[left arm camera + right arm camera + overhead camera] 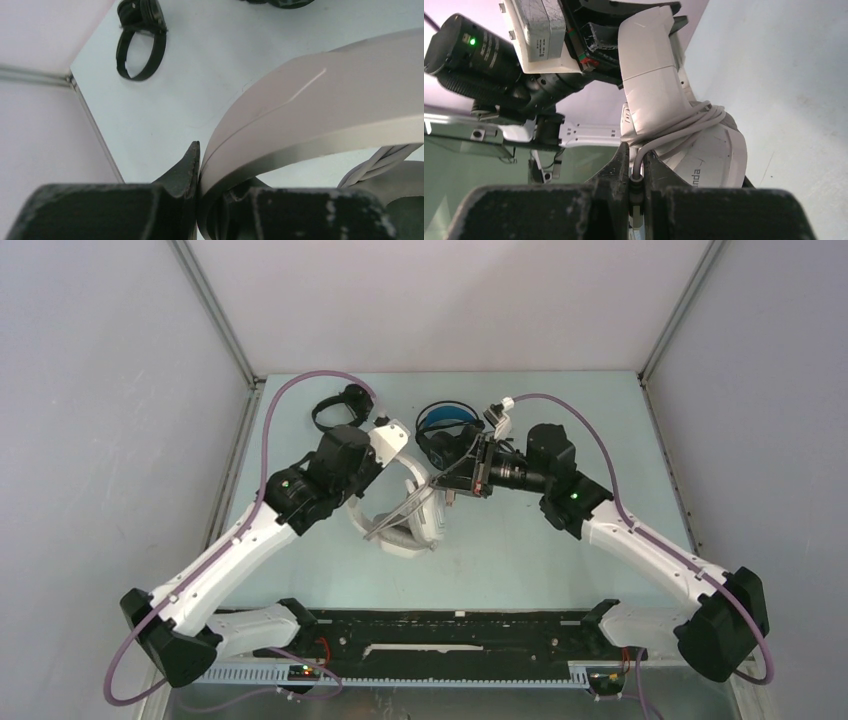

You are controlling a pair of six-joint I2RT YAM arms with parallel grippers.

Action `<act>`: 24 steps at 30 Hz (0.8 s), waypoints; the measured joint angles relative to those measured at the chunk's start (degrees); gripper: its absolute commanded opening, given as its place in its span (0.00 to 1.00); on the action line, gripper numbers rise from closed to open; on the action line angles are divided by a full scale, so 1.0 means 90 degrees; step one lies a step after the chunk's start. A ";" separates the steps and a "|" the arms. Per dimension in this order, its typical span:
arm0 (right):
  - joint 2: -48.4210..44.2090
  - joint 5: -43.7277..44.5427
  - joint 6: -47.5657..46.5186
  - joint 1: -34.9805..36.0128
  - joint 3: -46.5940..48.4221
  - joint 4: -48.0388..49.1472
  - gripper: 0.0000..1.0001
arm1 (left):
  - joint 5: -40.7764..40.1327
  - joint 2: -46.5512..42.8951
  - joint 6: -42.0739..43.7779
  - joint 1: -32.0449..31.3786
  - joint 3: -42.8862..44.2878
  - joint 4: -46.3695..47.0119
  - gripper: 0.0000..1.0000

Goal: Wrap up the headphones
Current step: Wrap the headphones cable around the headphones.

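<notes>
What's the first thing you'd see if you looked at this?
The big white headphones in the middle of the table, held by both arms: the left fingers clamp the headband, and the right fingers pinch the white cable wound around it. Behind, a small black pair and a blue-banded pair lie near the far edge.

The table (pixel 560 560) is a flat, pale blue-green surface, boxed in by grey walls (pixel 90 440) on its left, right and far sides. A small all-black headset (pixel 340 406) lies near the far left corner, well apart from the others. A black headset with a blue headband (pixel 440 420) sits toward the middle of the far edge. Nearer the centre is a white over-ear headset (pixel 415 532). Whether its lowest ear cup touches the surface cannot be told. A black rail (pixel 450 637) runs along the near edge.
</notes>
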 measured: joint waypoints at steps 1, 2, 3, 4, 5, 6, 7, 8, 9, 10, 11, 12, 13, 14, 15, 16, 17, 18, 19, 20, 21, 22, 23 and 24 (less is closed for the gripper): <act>0.0046 0.0129 0.0063 -0.0007 -0.0012 0.0002 0.02 | -0.0126 0.0090 -0.0163 0.0005 0.0012 -0.0027 0.00; 0.0095 0.0257 0.0121 -0.0010 -0.0015 0.0002 0.03 | -0.0250 0.0185 -0.0321 0.0007 0.0041 -0.0068 0.00; 0.0136 0.0357 0.0182 -0.0012 -0.0015 0.0007 0.03 | -0.0364 0.0279 -0.0469 0.0012 0.0073 -0.0100 0.00; 0.0177 0.0478 0.0250 -0.0012 -0.0015 0.0024 0.04 | -0.0493 0.0367 -0.0622 0.0012 0.0090 -0.0119 0.00; 0.0211 0.0605 0.0333 -0.0017 -0.0015 0.0049 0.05 | -0.0595 0.0440 -0.0777 0.0012 0.0097 -0.0121 0.00; 0.0238 0.0699 0.0391 -0.0019 -0.0015 0.0087 0.05 | -0.0680 0.0493 -0.0923 0.0012 0.0097 -0.0126 0.00; 0.0255 0.0838 0.0469 -0.0019 -0.0019 0.0131 0.05 | -0.0750 0.0529 -0.1059 0.0012 0.0097 -0.0129 0.00; 0.0255 0.0993 0.0551 -0.0019 -0.0041 0.0189 0.04 | -0.0814 0.0561 -0.1209 0.0012 0.0097 -0.0121 0.00; 0.0248 0.1154 0.0610 -0.0017 -0.0070 0.0250 0.05 | -0.0867 0.0585 -0.1365 0.0012 0.0097 -0.0117 0.00; 0.0243 0.1302 0.0670 -0.0010 -0.0090 0.0294 0.07 | -0.0913 0.0597 -0.1503 0.0012 0.0097 -0.0117 0.00; 0.0236 0.1447 0.0731 -0.0005 -0.0107 0.0328 0.08 | -0.0950 0.0614 -0.1627 0.0012 0.0097 -0.0109 0.00; 0.0228 0.1549 0.0753 -0.0005 -0.0109 0.0338 0.09 | -0.0969 0.0631 -0.1761 0.0012 0.0097 -0.0107 0.00; 0.0211 0.1668 0.0775 0.0002 -0.0112 0.0359 0.09 | -0.0979 0.0661 -0.1921 0.0010 0.0100 -0.0097 0.00; 0.0187 0.1783 0.0777 0.0007 -0.0112 0.0369 0.08 | -0.0986 0.0685 -0.2042 0.0007 0.0100 -0.0075 0.00; 0.0165 0.1860 0.0780 0.0015 -0.0114 0.0369 0.08 | -0.0998 0.0716 -0.2183 0.0002 0.0100 -0.0036 0.00; 0.0143 0.1948 0.0782 0.0019 -0.0114 0.0379 0.08 | -0.1013 0.0743 -0.2276 -0.0002 0.0100 -0.0005 0.00; 0.0129 0.2018 0.0789 0.0022 -0.0114 0.0406 0.09 | -0.1032 0.0772 -0.2392 -0.0010 0.0100 0.0036 0.00; 0.0124 0.2086 0.0799 0.0022 -0.0114 0.0440 0.10 | -0.1059 0.0799 -0.2487 -0.0017 0.0100 0.0073 0.00; 0.0124 0.2140 0.0801 0.0022 -0.0114 0.0481 0.11 | -0.1103 0.0828 -0.2582 -0.0022 0.0100 0.0121 0.00; 0.0124 0.2169 0.0801 0.0022 -0.0117 0.0503 0.11 | -0.1117 0.0838 -0.2601 -0.0024 0.0100 0.0146 0.00; 0.0124 0.2220 0.0801 0.0024 -0.0117 0.0539 0.11 | -0.1156 0.0852 -0.2659 -0.0024 0.0100 0.0204 0.00; 0.0124 0.2239 0.0801 0.0024 -0.0117 0.0563 0.11 | -0.1178 0.0862 -0.2688 -0.0027 0.0100 0.0236 0.00; 0.0124 0.2271 0.0801 0.0029 -0.0117 0.0602 0.13 | -0.1205 0.0862 -0.2713 -0.0027 0.0100 0.0287 0.00; 0.0124 0.2290 0.0801 0.0036 -0.0117 0.0639 0.15 | -0.1246 0.0862 -0.2732 -0.0029 0.0100 0.0342 0.00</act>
